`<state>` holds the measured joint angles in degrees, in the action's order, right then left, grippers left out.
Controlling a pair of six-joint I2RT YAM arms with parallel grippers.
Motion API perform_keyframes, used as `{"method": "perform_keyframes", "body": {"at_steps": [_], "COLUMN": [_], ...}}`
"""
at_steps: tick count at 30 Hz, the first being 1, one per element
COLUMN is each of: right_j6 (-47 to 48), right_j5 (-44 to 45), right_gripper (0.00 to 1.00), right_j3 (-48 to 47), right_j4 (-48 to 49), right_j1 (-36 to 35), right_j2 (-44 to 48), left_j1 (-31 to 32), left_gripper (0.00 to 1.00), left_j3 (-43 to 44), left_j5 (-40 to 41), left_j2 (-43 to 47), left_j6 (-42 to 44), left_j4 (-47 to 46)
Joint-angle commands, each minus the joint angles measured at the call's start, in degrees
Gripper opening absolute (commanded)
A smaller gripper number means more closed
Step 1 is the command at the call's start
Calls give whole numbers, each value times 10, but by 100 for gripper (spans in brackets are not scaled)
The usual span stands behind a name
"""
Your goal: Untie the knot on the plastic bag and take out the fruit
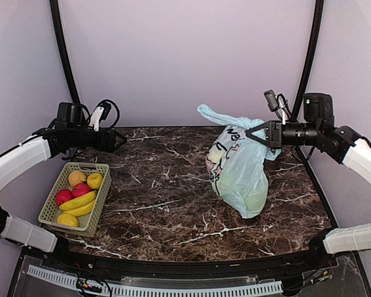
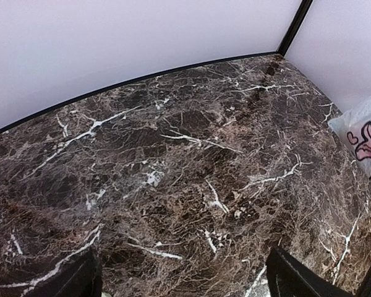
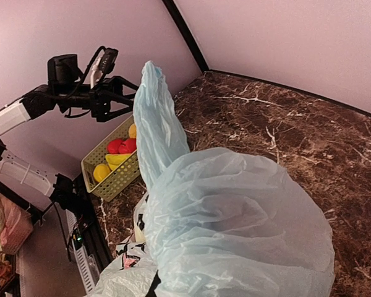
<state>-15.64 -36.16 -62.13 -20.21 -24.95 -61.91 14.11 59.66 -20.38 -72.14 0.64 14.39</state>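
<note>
Our right gripper (image 1: pixel 251 132) is clenched on the top of the plastic bag (image 1: pixel 238 170), which hangs at 2 o'clock above the table (image 1: pixel 167 185) with one handle (image 1: pixel 211 115) sticking up. We cannot pick out the knot in the crumpled top. One green fruit (image 1: pixel 252 199) seems to show through near the bottom. Our left gripper (image 1: pixel 122 141) hangs wide open and holds nothing at 10 o'clock, above the basket (image 1: pixel 105 197) of bananas (image 1: pixel 79 204) at 8 o'clock. The plastic is thin, so a hard pull could rip it or make the knot tighter. If the bag tips, the round fruit could roll off the table.
</note>
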Motion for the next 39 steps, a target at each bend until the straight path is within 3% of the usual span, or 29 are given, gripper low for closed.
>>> {"method": "perform_keyframes", "body": {"at_steps": [1,6,12,17,24,29,35,37,39], "right_j6": [-26,-23,-45,-60,-6,-40,-80,-90,-99], "right_j5": [10,4,13,7,108,189,231,240,242], "right_gripper": [0,0,0,0,0,0,0,5,21], "right_j3": [23,52,88,83,73,63,33,22,18], "right_j4": [41,49,84,100,49,76,113,114,115], "right_j1": [-62,-122,-180,-224,-254,-284,-326,-334,-336], "right_j2": [14,7,10,-16,-47,-109,-201,-221,-231], "left_j1": [8,18,64,110,147,189,257,271,284], "left_gripper": [91,91,90,89,89,88,88,88,88], "left_j3": [-2,-18,-19,-19,-12,25,16,-7,-23], "left_j5": [-38,-20,64,90,72,38,68,60,55], "left_j2": [-16,38,105,122,91,59,63,83,101], "left_j6": [-33,-97,-227,-267,-242,-228,-242,-266,-282], "left_j4": [-42,-43,104,180,172,165,110,69,52]}}
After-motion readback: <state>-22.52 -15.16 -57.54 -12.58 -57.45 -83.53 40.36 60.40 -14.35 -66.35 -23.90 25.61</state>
